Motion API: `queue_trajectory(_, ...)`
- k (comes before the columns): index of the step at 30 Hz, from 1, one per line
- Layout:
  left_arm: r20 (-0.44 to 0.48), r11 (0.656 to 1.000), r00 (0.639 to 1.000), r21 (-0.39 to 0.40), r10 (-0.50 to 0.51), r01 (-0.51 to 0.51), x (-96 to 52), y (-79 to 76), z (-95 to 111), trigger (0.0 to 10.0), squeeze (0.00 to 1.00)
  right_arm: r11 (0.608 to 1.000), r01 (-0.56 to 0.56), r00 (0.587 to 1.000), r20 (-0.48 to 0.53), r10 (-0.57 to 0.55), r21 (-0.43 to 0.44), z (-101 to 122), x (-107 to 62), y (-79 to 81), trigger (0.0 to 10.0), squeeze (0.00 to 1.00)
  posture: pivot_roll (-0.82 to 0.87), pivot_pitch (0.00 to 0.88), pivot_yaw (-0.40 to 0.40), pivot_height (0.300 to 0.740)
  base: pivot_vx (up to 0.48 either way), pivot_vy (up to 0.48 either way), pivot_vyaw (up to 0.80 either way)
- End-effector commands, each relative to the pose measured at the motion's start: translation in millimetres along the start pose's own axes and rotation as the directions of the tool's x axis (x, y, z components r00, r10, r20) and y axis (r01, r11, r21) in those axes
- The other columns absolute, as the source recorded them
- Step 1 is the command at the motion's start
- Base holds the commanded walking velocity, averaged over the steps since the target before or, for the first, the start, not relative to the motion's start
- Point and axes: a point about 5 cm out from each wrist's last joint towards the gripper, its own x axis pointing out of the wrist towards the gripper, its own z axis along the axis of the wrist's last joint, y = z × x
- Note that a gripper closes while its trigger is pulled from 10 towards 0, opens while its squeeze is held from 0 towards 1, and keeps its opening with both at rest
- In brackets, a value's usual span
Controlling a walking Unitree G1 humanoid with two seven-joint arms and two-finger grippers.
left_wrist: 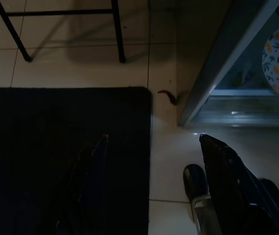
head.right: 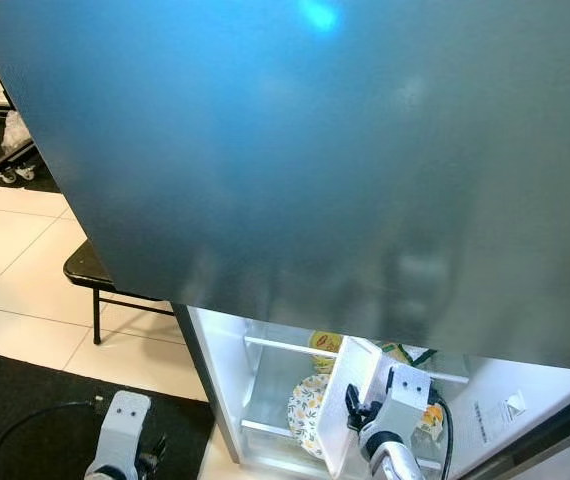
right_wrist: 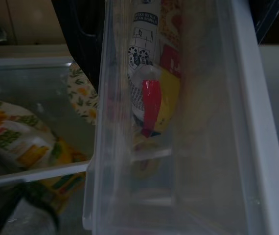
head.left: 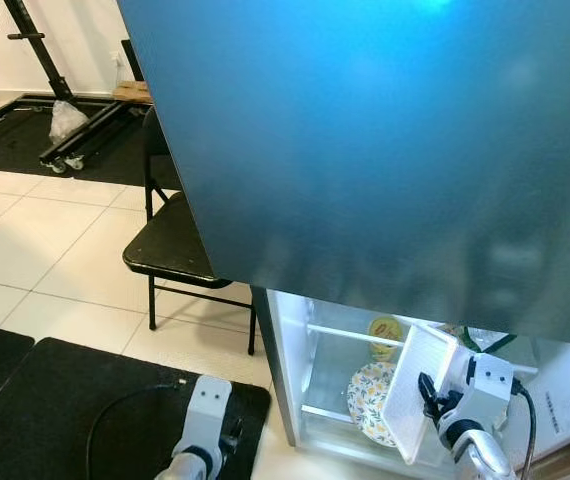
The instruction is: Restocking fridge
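The fridge stands open low down, its lit inside (head.left: pixel 335 360) showing under a large dark blue-grey door panel (head.left: pixel 385 150). On the shelves sit a floral plate (head.left: pixel 368 400) and a yellow cup (head.left: pixel 385 331). My right gripper (head.left: pixel 427 392) is open wide around a clear plastic bin (head.left: pixel 417 392), held tilted in front of the shelves. In the right wrist view the bin (right_wrist: pixel 178 147) lies between the black fingers (right_wrist: pixel 81 34), with packets behind it. My left gripper (left_wrist: pixel 154 142) hangs open low over a black mat (left_wrist: pixel 56 147).
A black folding chair (head.left: pixel 170 245) stands on the tiled floor left of the fridge. The black mat (head.left: pixel 55 400) lies in front of me. A wheeled black stand (head.left: pixel 60 150) is at the far left. A colourful packet (right_wrist: pixel 17 137) lies on a fridge shelf.
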Motion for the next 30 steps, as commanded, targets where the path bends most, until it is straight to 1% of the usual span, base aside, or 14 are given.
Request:
queue_trajectory(1, -0.027, 1.0, 1.0, -0.016, -0.001, 0.001, -3.5, 0.2, -7.3, 10.0, 0.0, 0.999, -0.03, 0.999, -0.015, 0.031, 0.019, -6.6, -3.5, 2.6, 10.0, 0.0, -0.11, 0.116, 0.036, 0.74, 0.0, 0.0, 0.0)
queue_trajectory(2, -0.027, 1.0, 1.0, -0.016, -0.001, 0.001, -3.5, 0.2, -7.3, 10.0, 0.0, 0.999, -0.03, 0.999, -0.015, 0.031, 0.019, -6.6, -3.5, 2.6, 10.0, 0.0, -0.11, 0.116, 0.036, 0.74, 0.0, 0.0, 0.0)
queue_trajectory(4, -0.034, 1.0, 0.999, -0.021, -0.005, 0.005, -4.5, 0.3, -9.0, 10.0, 0.0, 0.993, -0.037, 0.999, -0.025, 0.04, 0.115, -9.5, -4.7, 2.9, 10.0, 0.0, -0.11, 0.114, 0.038, 0.74, 0.0, 0.0, 0.0)
queue_trajectory(7, -0.038, 0.999, 0.999, -0.035, -0.012, 0.011, -6.2, 0.3, -10.5, 10.0, 0.0, 0.96, -0.037, 0.999, -0.018, 0.043, 0.276, -9.0, -4.8, -1.0, 10.0, 0.0, -0.1, 0.108, 0.054, 0.74, 0.0, 0.0, 0.0)
queue_trajectory(11, -0.03, 0.999, 0.999, -0.042, -0.02, 0.018, -5.8, 0.0, -6.4, 10.0, 0.0, 0.937, -0.061, 0.998, 0.001, 0.065, 0.344, -6.1, -3.4, 0.4, 10.0, 0.0, -0.1, 0.109, 0.059, 0.74, 0.0, 0.0, 0.0)
queue_trajectory(14, -0.01, 0.997, 1.0, -0.068, -0.021, 0.02, -2.9, 1.4, 2.4, 10.0, 0.0, 0.928, -0.082, 0.997, 0.025, 0.078, 0.363, -2.0, -1.6, 4.6, 10.0, 0.0, -0.1, 0.112, 0.068, 0.74, 0.0, 0.0, 0.0)
queue_trajectory(18, 0.003, 0.994, 1.0, -0.108, -0.017, 0.018, -0.4, 1.9, 9.7, 10.0, 0.0, 0.897, -0.084, 0.996, 0.058, 0.065, 0.433, 4.5, 1.8, 8.5, 10.0, 0.0, -0.1, 0.112, 0.076, 0.74, 0.0, 0.0, 0.0)
queue_trajectory(19, 0.007, 0.993, 1.0, -0.119, -0.017, 0.018, 0.1, 1.2, 11.6, 10.0, 0.0, 0.878, -0.057, 0.997, 0.067, 0.028, 0.476, 7.3, 3.4, 6.8, 10.0, 0.0, -0.1, 0.112, 0.076, 0.74, 0.0, 0.0, 0.0)
queue_trajectory(20, 0.007, 0.993, 1.0, -0.119, -0.017, 0.018, 0.1, 1.2, 11.6, 10.0, 0.0, 0.878, -0.057, 0.997, 0.067, 0.028, 0.476, 7.3, 3.4, 6.8, 10.0, 0.0, -0.1, 0.112, 0.076, 0.74, 0.0, 0.0, 0.0)
queue_trajectory(23, 0.019, 0.992, 1.0, -0.126, -0.025, 0.027, -0.4, -1.9, 16.1, 10.0, 0.0, 0.827, 0.092, 0.988, 0.051, -0.145, 0.554, 10.6, 6.0, -3.4, 10.0, 0.0, -0.09, 0.114, 0.09, 0.74, 0.0, 0.0, 0.0)
queue_trajectory(24, 0.019, 0.992, 1.0, -0.126, -0.025, 0.027, -0.4, -1.9, 16.1, 10.0, 0.0, 0.827, 0.092, 0.988, 0.051, -0.145, 0.554, 10.6, 6.0, -3.4, 10.0, 0.0, -0.09, 0.114, 0.09, 0.74, 0.0, 0.0, 0.0)
queue_trajectory(25, 0.023, 0.991, 0.999, -0.127, -0.031, 0.034, -0.8, -3.2, 18.0, 10.0, 0.0, 0.801, 0.135, 0.979, 0.046, -0.198, 0.583, 11.3, 6.4, -5.5, 10.0, 0.0, -0.09, 0.114, 0.091, 0.74, 0.0, 0.0, 0.0)
queue_trajectory(27, 0.029, 0.991, 0.999, -0.126, -0.035, 0.038, -0.7, -3.4, 20.3, 10.0, 0.0, 0.793, 0.135, 0.977, 0.056, -0.208, 0.594, 13.4, 7.5, -3.3, 10.0, 0.0, -0.09, 0.115, 0.098, 0.74, 0.0, 0.0, 0.0)
queue_trajectory(30, 0.035, 0.993, 0.999, -0.114, -0.037, 0.041, 0.0, -3.1, 22.9, 10.0, 0.0, 0.799, 0.12, 0.977, 0.073, -0.2, 0.59, 16.8, 9.0, 0.1, 10.0, 0.0, -0.08, 0.115, 0.101, 0.74, 0.0, 0.0, 0.0)
